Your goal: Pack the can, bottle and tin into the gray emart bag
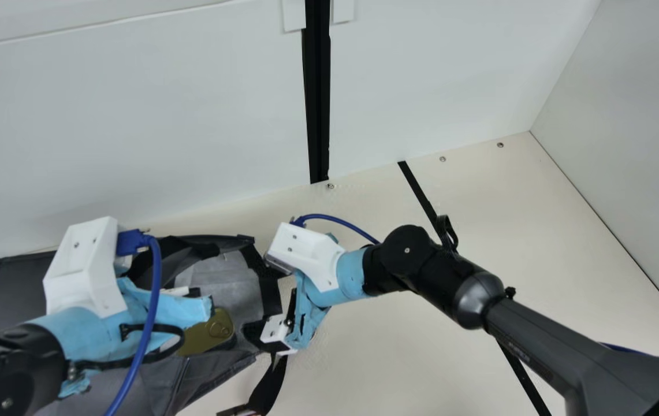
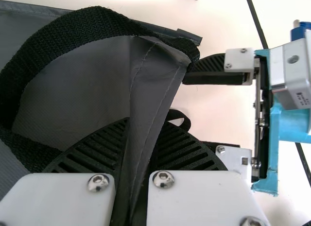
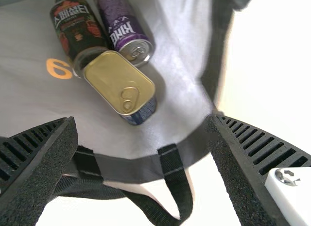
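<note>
Lower left, the left claw (image 1: 194, 293) pinches the smooth gray bag (image 1: 228, 280), rounded golden tin (image 1: 202, 338) inside; near center, the right claw (image 1: 264, 300) gapes empty.

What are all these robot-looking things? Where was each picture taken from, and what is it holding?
It's a robot with two arms, a left arm and a right arm, working at a cream table. The main view comes from a camera on its neck. The other two come from cameras on its wrists, so you see the black fingers up close.

The left gripper pinches a fold of the gray bag. The right gripper is open, with nothing between its fingers. Inside the bag are a bottle, a purple can and a gold-topped tin.
</note>
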